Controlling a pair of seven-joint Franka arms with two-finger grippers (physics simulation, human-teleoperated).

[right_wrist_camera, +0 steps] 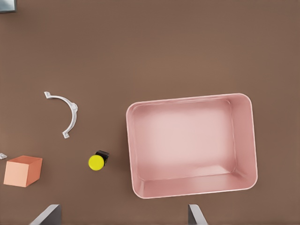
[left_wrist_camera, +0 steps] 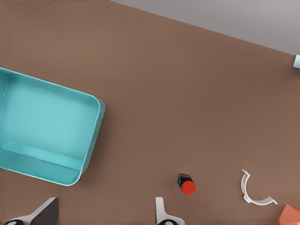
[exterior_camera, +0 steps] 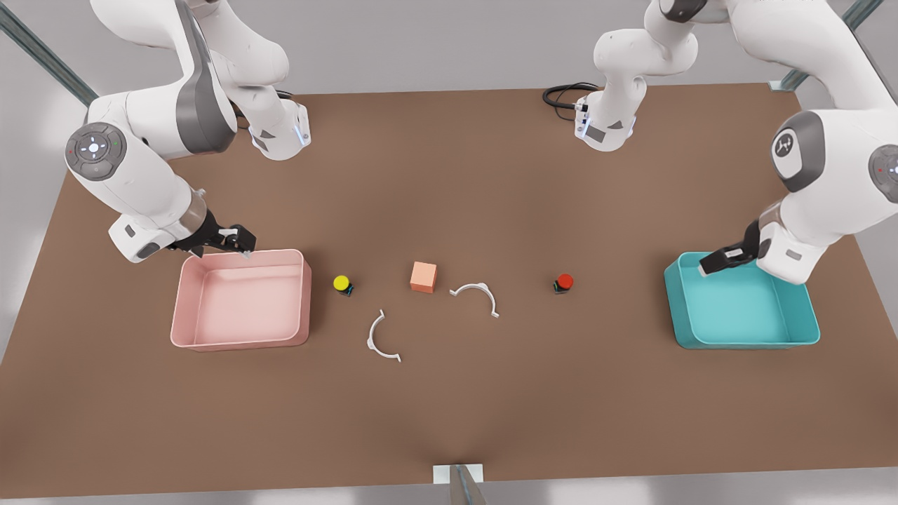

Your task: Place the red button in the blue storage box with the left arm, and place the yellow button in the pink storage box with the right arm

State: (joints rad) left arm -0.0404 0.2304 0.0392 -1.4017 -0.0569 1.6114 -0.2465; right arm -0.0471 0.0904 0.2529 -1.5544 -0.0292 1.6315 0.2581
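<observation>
The red button [exterior_camera: 565, 282] [left_wrist_camera: 188, 187] stands on the brown table, to the left of the blue storage box [exterior_camera: 744, 312] [left_wrist_camera: 42, 126] in the front view. My left gripper [exterior_camera: 722, 261] [left_wrist_camera: 103, 214] hovers open over that box's far corner, holding nothing. The yellow button [exterior_camera: 342, 283] [right_wrist_camera: 96, 162] sits just to the right of the pink storage box [exterior_camera: 238, 301] [right_wrist_camera: 187, 140] in the front view. Above the pink box's far rim my right gripper [exterior_camera: 235, 242] [right_wrist_camera: 122, 215] is open with nothing in it. Both boxes hold nothing.
An orange cube [exterior_camera: 423, 276] [right_wrist_camera: 22, 171] lies between the two buttons. Two white curved pieces [exterior_camera: 489, 294] [exterior_camera: 369, 341] lie near it. A black cable [exterior_camera: 561, 95] loops at the table's far edge by an arm base.
</observation>
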